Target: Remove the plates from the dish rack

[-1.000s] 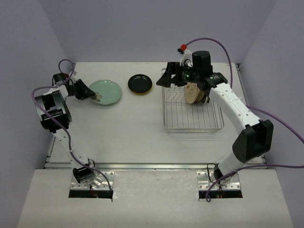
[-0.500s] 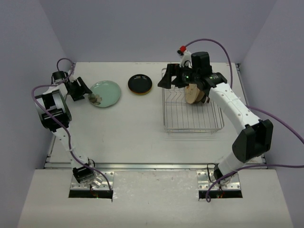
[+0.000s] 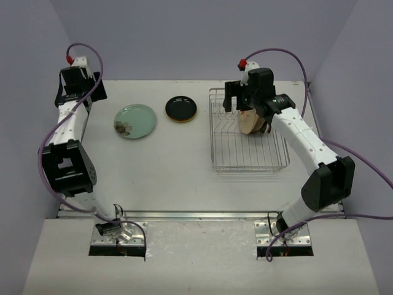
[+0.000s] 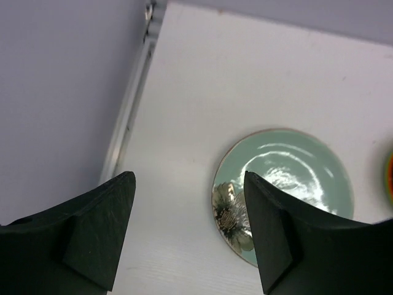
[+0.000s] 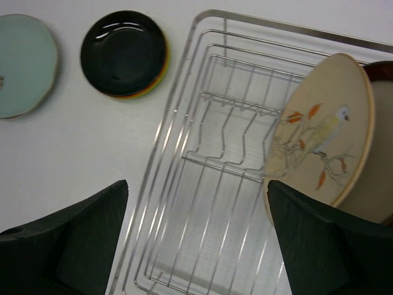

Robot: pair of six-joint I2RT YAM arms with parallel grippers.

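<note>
Plates [image 5: 319,132] in dish rack [image 3: 245,150]: at least three in view, all on edge, cream bird plate just right of right pincer [image 5: 196,203], brown-rimmed plate [image 5: 376,184] touching behind it. Hangs spread wide over bare rack wires, gripping nothing. Left pincer [image 4: 187,203] likewise released and empty, high above the bench [image 5: 61,153], teal plate [image 4: 288,178] lying flat below and to its right; black plate [image 5: 123,52], stacked on an orange-rimmed one, lies far left of right pincer.

Likely trouble, as a judgement:
- Closing on two leaning plates at once, since they touch; could drag the brown-rimmed one out or tip it.
- Shallow bite on the cream rim; smooth glaze, may slip on lifting.
- Lifting at a slant; could snag divider prongs and pull the light rack along.
- Descending off-line; may strike the plate's top edge and topple it.
</note>
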